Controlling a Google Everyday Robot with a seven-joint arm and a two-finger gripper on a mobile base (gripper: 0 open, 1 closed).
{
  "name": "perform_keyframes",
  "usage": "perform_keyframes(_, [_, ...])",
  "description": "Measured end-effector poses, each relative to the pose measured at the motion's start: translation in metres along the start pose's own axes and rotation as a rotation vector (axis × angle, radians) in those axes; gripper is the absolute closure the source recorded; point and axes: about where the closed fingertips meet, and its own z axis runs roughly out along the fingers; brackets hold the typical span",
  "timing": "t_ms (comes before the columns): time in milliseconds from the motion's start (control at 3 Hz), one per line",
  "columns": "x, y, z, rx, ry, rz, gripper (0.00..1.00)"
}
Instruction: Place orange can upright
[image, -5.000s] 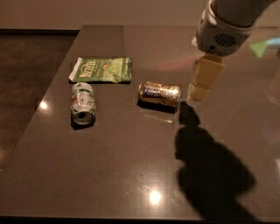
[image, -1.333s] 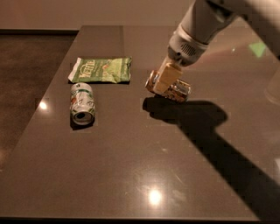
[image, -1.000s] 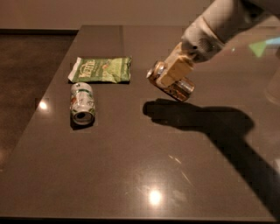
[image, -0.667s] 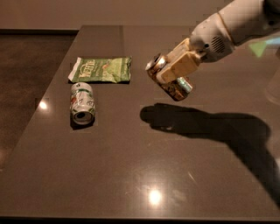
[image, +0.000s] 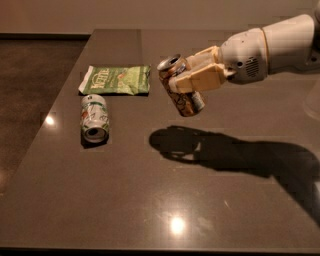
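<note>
The camera view shows the arm (image: 265, 47) reaching in from the right, roughly level, above a dark glossy worktop (image: 150, 210). Its gripper (image: 179, 75) hangs in the air over the middle of the worktop. The beige fingers (image: 200, 80) are clamped around the orange can (image: 186, 102), one on each side of its body.

The can is clear of the surface and tilted. Its silver top leans up and to the left, and its lower end points down and to the right. A dark shadow (image: 200, 147) of the can and arm lies on the worktop below.

To the left, a green-and-white can (image: 95, 119) lies on its side with its open end facing the camera. Just behind it, a green snack packet (image: 116, 80) lies flat.
</note>
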Motion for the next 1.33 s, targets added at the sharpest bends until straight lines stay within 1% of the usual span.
perform_keyframes(333, [-0.002,0.004,0.010,0.048,-0.109,0.008,1.00])
perform_keyframes(667, [0.002,0.005,0.021,0.092,-0.171,0.011,1.00])
perform_keyframes(1000, [0.009,0.002,0.028,0.122,-0.237,0.015,1.00])
perform_keyframes(1333, [0.017,-0.002,0.033,0.133,-0.309,0.012,1.00])
